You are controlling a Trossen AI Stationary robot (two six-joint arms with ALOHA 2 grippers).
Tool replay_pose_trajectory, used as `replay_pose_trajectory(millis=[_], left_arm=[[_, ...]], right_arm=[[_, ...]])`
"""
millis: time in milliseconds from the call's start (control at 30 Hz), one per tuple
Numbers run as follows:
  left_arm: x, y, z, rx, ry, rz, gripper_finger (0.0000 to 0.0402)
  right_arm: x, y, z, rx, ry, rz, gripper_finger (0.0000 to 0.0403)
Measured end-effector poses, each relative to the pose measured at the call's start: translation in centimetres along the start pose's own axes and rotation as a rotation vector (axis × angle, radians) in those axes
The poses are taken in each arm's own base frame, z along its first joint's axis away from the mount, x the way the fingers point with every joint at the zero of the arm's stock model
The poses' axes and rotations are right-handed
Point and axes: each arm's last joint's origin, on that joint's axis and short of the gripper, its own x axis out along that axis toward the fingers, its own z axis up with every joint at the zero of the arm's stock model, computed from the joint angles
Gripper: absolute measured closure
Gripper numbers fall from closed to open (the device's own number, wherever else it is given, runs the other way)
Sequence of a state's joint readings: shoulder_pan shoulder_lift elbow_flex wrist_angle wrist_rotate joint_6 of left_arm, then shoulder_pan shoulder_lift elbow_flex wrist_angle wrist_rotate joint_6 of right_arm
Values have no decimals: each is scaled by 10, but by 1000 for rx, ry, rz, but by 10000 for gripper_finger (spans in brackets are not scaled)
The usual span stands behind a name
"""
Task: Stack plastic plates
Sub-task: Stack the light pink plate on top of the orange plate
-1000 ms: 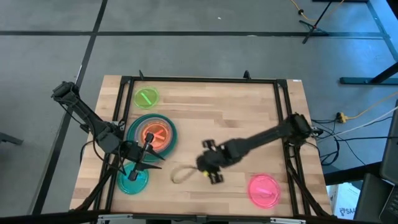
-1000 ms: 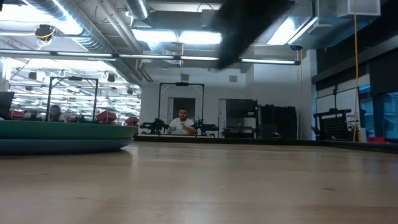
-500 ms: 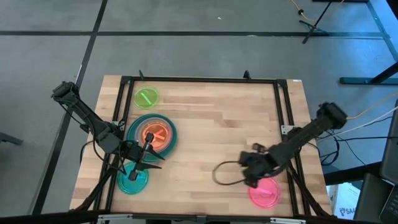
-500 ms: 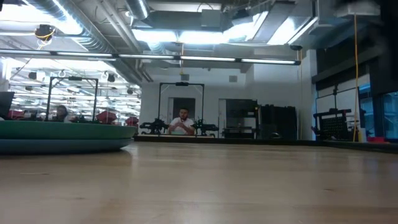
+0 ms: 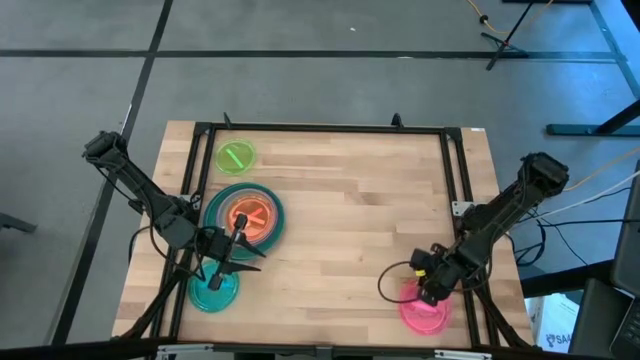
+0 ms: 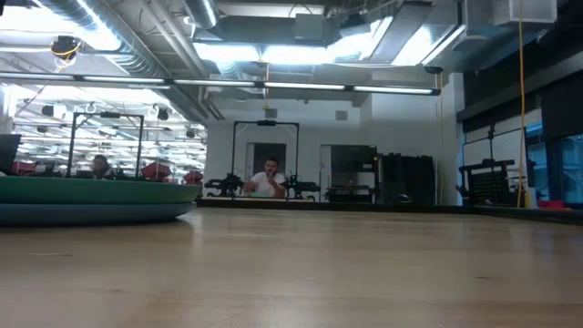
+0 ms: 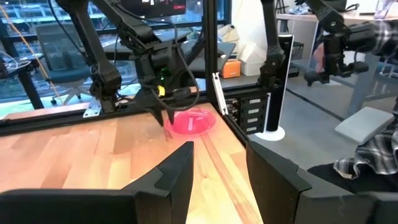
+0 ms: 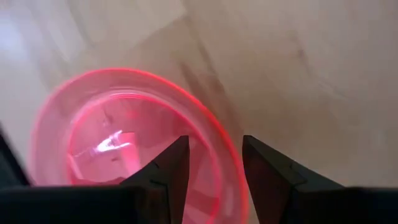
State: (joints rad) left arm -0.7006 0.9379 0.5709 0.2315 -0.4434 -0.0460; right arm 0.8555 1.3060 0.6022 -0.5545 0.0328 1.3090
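Observation:
A small pink plate (image 5: 425, 312) lies near the table's near right corner. My right gripper (image 5: 428, 290) hangs open over its far left rim. In the right wrist view its two fingers (image 8: 168, 168) stand on either side of the pink rim (image 8: 217, 140). I cannot tell whether they touch it. A stack (image 5: 245, 215) of large plates, dark green outermost with a small orange one on top, sits at the left. A lime plate (image 5: 236, 157) lies beyond it and a cyan plate (image 5: 213, 290) lies nearer. My left gripper (image 5: 243, 252) waits open between the stack and the cyan plate.
A black frame (image 5: 320, 128) runs round the tabletop. Bare wood (image 5: 350, 210) stretches between the stack and the pink plate. The low view shows the stack's edge (image 6: 91, 202) at table height, with people seated in the room behind.
My right gripper has swept from the table's near middle toward the right edge. It has come down over the pink plate's rim. Its arm has left the top of the low view. The plates lie where they were.

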Motion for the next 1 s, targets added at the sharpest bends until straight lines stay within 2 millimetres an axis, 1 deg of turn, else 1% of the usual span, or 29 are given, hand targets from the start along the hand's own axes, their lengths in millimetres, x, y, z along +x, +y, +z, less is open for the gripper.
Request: replay_pose_trajectory(millis=[233, 400, 500, 567, 633, 800, 833, 867, 1000], left_arm=[[0, 0, -1, 5, 13, 2, 261], [1, 0, -3, 7, 24, 2, 261], [1, 0, -3, 7, 24, 3, 261], [1, 1, -3, 7, 22, 22, 261], [2, 3, -3, 6, 22, 41, 261], [3, 5, -3, 4, 23, 51, 261], [3, 5, -3, 5, 23, 51, 261], [3, 5, -3, 5, 24, 51, 261], [3, 5, -3, 5, 24, 51, 261]], right_arm=[[2, 1, -3, -23, -11, -9, 263], [14, 2, -5, -43, 70, -42, 263], [18, 4, -5, -53, 81, -35, 266], [18, 4, -5, -55, 81, -38, 279], [18, 3, -5, -56, 84, -44, 301], [18, 3, -5, -76, 73, -48, 382], [18, 3, -5, -77, 72, -45, 392], [17, 3, -5, -79, 71, -41, 395], [14, 3, 0, -54, 37, -33, 385]])
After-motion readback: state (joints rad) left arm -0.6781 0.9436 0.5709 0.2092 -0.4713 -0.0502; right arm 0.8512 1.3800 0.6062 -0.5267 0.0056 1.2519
